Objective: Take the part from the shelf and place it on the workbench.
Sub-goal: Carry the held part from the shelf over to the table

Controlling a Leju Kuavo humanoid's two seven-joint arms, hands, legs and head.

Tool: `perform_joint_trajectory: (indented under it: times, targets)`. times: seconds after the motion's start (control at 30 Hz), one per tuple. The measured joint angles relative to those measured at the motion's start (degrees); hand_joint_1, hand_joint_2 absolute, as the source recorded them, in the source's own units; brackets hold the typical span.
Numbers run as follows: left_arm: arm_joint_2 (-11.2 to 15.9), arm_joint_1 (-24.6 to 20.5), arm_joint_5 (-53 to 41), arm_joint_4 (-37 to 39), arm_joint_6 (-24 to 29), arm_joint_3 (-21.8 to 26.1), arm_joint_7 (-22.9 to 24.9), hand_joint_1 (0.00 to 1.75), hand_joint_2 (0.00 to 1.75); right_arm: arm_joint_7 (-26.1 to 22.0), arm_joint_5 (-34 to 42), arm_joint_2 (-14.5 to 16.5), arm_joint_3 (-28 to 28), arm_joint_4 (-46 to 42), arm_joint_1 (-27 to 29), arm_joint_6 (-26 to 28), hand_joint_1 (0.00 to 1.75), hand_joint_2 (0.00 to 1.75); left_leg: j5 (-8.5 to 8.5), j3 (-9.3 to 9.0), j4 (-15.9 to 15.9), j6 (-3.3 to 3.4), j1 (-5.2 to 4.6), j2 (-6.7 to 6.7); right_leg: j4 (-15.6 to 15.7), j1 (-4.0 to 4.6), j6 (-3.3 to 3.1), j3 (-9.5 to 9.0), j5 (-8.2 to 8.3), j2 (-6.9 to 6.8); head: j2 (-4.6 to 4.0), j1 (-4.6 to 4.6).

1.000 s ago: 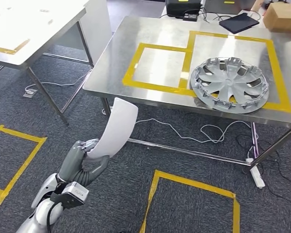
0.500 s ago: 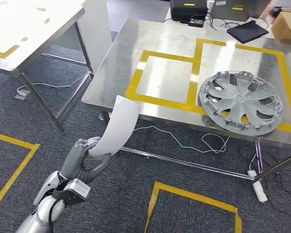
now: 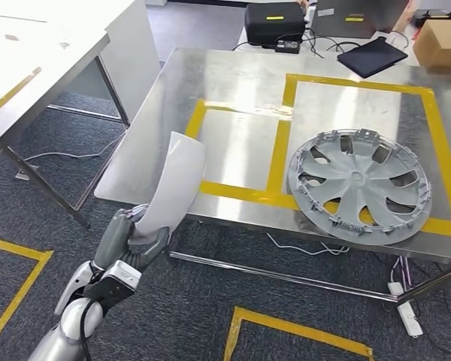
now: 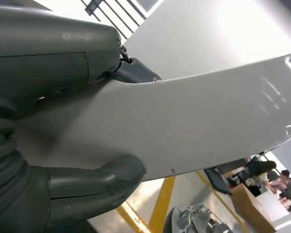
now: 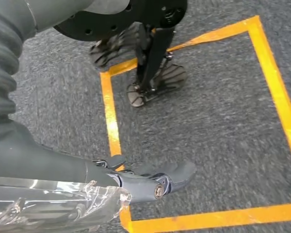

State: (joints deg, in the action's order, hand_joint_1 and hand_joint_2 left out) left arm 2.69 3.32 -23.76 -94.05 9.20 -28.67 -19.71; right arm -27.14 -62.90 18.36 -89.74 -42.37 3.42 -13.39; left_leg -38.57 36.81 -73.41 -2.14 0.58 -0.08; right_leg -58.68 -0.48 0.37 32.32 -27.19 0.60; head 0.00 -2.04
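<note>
My left hand (image 3: 129, 237) grips the lower end of a white, curved, sheet-like part (image 3: 177, 180), which rises up and to the right. In the head view the part's top overlaps the front left edge of the steel workbench (image 3: 172, 98). The left wrist view shows the part (image 4: 195, 126) held between the thumb (image 4: 96, 182) and the fingers. On the bench, yellow tape frames a bare square (image 3: 240, 147), and a grey wheel cover (image 3: 359, 184) lies to its right. My right hand (image 5: 137, 182) hangs over the carpet, fingers stretched out, holding nothing.
A white table (image 3: 41, 68) stands at the left with a gap to the bench. At the bench's far edge are a black case (image 3: 274, 22), a dark flat device (image 3: 379, 56) and a cardboard box (image 3: 441, 41). Cables and a power strip (image 3: 407, 316) lie under the bench.
The whole picture has shifted: the workbench is now nearer and larger in view. My left hand still holds the white part, whose top now overlaps the bench's front edge.
</note>
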Motion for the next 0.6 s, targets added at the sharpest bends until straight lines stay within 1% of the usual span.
perform_joint_trajectory:
  times: [0.03, 0.07, 0.1, 0.13, 0.17, 0.2, 0.23, 0.27, 0.3, 0.33, 0.37, 0.4, 0.43, 0.47, 0.5, 0.53, 0.57, 0.6]
  targets:
    - [0.0, 0.0, 0.0, 0.1, 0.0, 0.1, 0.1, 1.75, 1.75, 0.0, 0.0, 0.0, 0.0, 0.0, 0.0, 0.1, 0.0, 1.75, -1.05, 1.14, 1.0, 0.23, -0.15, 0.0, 0.2, 0.0, 0.0, -1.24, -0.76, 0.25, 0.0, -0.01]
    - [-0.1, 0.0, 0.0, 0.3, 0.0, 0.3, 0.1, 1.75, 1.75, 0.0, 0.0, 0.0, 0.0, 0.1, 0.0, 0.1, 0.0, 1.75, -0.05, 1.64, 3.2, 0.57, -0.37, 0.0, 0.4, 0.01, 0.02, -2.43, -1.56, 0.45, 0.0, -0.01]
    - [-0.1, 0.0, 0.0, 0.4, 0.0, 0.4, 0.1, 1.75, 1.75, 0.0, 0.0, 0.0, 0.0, 0.1, 0.1, 0.1, 0.0, 1.75, 3.07, 1.7, 6.2, 1.07, -0.64, 0.01, 0.5, 0.02, 0.1, -3.39, -2.38, 0.59, 0.0, -0.03]
    - [-0.1, 0.0, 0.0, 0.5, 0.1, 0.6, 0.2, 1.75, 1.75, 0.0, -0.1, 0.0, 0.0, 0.2, 0.1, 0.1, 0.0, 1.75, 6.9, 1.79, 9.4, 1.61, -1.04, 0.02, 0.5, 0.09, 0.28, -4.31, -3.24, 0.73, 0.0, -0.02]
    - [-0.1, 0.0, -0.1, 0.5, 0.3, 0.7, 0.5, 1.75, 1.75, 0.0, -0.1, 0.0, 0.0, 0.3, 0.1, 0.2, 0.0, 1.75, 9.92, 1.75, 11.9, 2.06, -1.39, -0.14, 0.6, 0.19, 0.5, -5.03, -4.15, 0.88, 0.0, -0.09]
    - [-0.3, 0.0, -0.3, 0.6, 0.6, 0.9, 0.8, 1.75, 1.75, 0.0, -0.1, 0.0, 0.0, 0.4, 0.1, 0.2, 0.0, 1.75, 11.75, 1.63, 13.6, 2.33, -1.62, -0.31, 0.9, 0.3, 0.72, -5.77, -5.11, 0.97, 0.0, -0.1]
    - [-0.5, 0.0, -0.5, 0.7, 0.9, 1.0, 1.2, 1.75, 1.75, 0.0, -0.2, 0.0, 0.0, 0.5, 0.0, 0.3, 0.0, 1.75, 11.99, 1.42, 14.6, 2.42, -1.72, -0.54, 1.0, 0.46, 1.02, -6.68, -5.35, 1.03, 0.0, -0.1]
    - [-0.8, -0.1, -0.8, 0.7, 1.2, 1.1, 1.6, 1.75, 1.75, 0.0, -0.2, 0.0, 0.0, 0.5, 0.0, 0.3, 0.0, 1.75, 11.66, 0.62, 15.1, 2.47, -1.55, -0.78, 1.1, 0.58, 1.3, -7.5, -5.49, 1.03, 0.01, -0.17]
    - [-1.1, -0.3, -1.2, 0.8, 1.4, 1.3, 1.9, 1.75, 1.75, 0.0, -0.3, 0.0, 0.0, 0.6, 0.0, 0.3, 0.0, 1.75, 12.22, -0.34, 15.6, 2.58, -1.34, -0.79, 0.8, 0.69, 1.58, -8.19, -5.55, 0.9, 0.0, -0.13]
    - [-1.2, -0.4, -1.6, 0.9, 1.6, 1.4, 2.1, 1.75, 1.75, 0.1, -0.4, 0.0, 0.0, 0.6, 0.0, 0.3, 0.0, 1.75, 12.93, -1.39, 16.0, 2.83, -1.12, -0.74, -0.6, 0.77, 1.91, -8.32, -5.59, 0.7, 0.0, 0.06]
    - [-1.3, -0.5, -2.1, 1.0, 1.7, 1.5, 2.2, 1.75, 1.75, 0.1, -0.6, 0.0, 0.0, 0.6, -0.1, 0.3, 0.0, 1.75, 13.53, -2.47, 16.1, 3.1, -0.95, -0.59, -2.7, 0.73, 2.21, -7.59, -6.44, 0.51, -0.01, 0.34]
    - [-1.4, -0.6, -2.6, 1.1, 1.7, 1.6, 2.3, 1.75, 1.75, 0.2, -0.8, 0.0, 0.0, 0.7, -0.1, 0.3, 0.0, 1.75, 13.91, -3.29, 16.3, 3.33, -0.87, -0.42, -5.9, 0.64, 2.51, -5.89, -7.65, 0.29, -0.01, 0.57]
    - [-1.5, -0.7, -3.1, 1.2, 1.7, 1.6, 2.4, 1.75, 1.75, 0.3, -1.0, 0.0, 0.0, 0.7, -0.2, 0.3, 0.0, 1.75, 13.63, -3.99, 16.2, 3.48, -0.82, -0.31, -9.3, 0.49, 2.79, -3.55, -9.15, 0.12, 0.0, 0.86]
    - [-1.7, -0.8, -3.7, 1.4, 1.5, 1.6, 2.6, 1.75, 1.75, 0.4, -1.2, 0.0, 0.0, 0.7, -0.2, 0.2, 0.0, 1.75, 13.07, -4.63, 16.2, 3.48, -0.76, -0.29, -12.1, 0.33, 3.05, -1.02, -10.75, 0.04, 0.0, 0.96]
    - [-1.7, -0.9, -4.3, 1.5, 1.4, 1.5, 2.8, 1.75, 1.75, 0.5, -1.5, 0.0, 0.0, 0.7, -0.1, 0.2, 0.0, 1.75, 12.48, -5.28, 16.2, 3.4, -0.66, -0.33, -13.5, 0.2, 3.3, 1.11, -12.02, -0.02, 0.01, 0.99]
    - [-1.8, -1.1, -5.0, 1.7, 1.2, 1.4, 3.1, 1.75, 1.75, 0.6, -1.7, 0.0, 0.0, 0.7, 0.0, 0.2, 0.0, 1.75, 11.8, -6.05, 16.2, 3.25, -0.52, -0.43, -13.1, 0.04, 3.55, 2.5, -12.45, -0.05, 0.0, 1.11]
    - [-1.9, -1.3, -5.6, 1.9, 0.9, 1.3, 3.4, 1.75, 1.75, 0.6, -1.9, 0.0, 0.0, 0.7, 0.1, 0.2, 0.0, 1.75, 11.02, -6.95, 16.2, 3.04, -0.36, -0.53, -11.2, -0.15, 3.81, 3.2, -11.44, -0.08, 0.0, 1.15]
    - [-1.9, -1.5, -6.3, 2.2, 0.8, 1.1, 3.8, 1.75, 1.75, 0.6, -2.1, 0.0, 0.0, 0.7, 0.2, 0.1, 0.0, 1.75, 10.21, -7.84, 16.2, 2.76, -0.22, -0.6, -8.2, -0.39, 4.06, 3.5, -8.62, -0.13, 0.0, 1.19]
